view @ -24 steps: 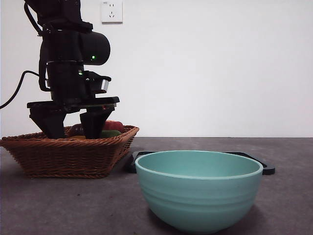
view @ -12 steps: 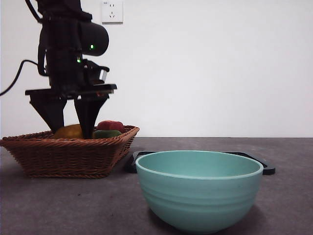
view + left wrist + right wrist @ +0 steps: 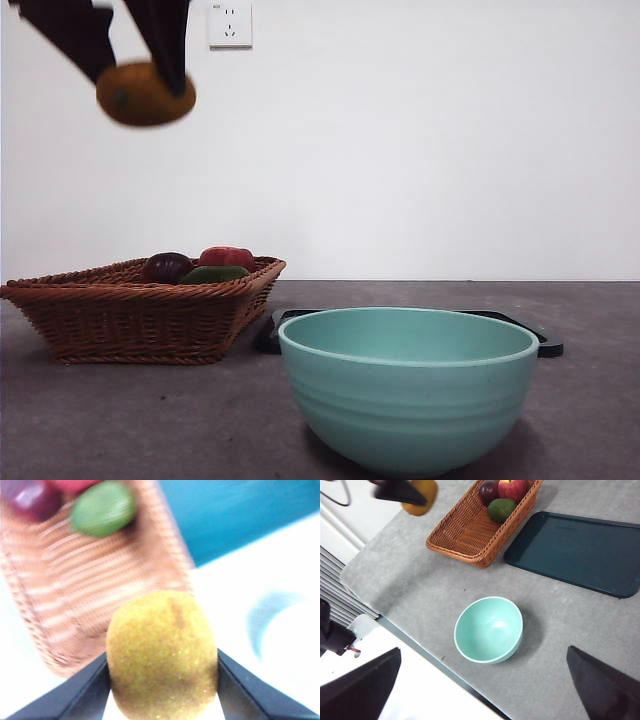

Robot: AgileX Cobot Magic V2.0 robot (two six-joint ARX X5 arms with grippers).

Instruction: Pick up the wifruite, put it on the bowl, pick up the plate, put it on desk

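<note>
front view shows the left gripper (image 3: 128, 75) high above the basket (image 3: 140, 310), jaws closed onto the wifruite (image 3: 146, 94), its long axis crosswise between them. the bowl (image 3: 408, 385) sits on the desk (image 3: 600, 420) well below and off to one side, nearer this claw's load. the right gripper (image 3: 485, 700) waits wide open, empty.
</note>
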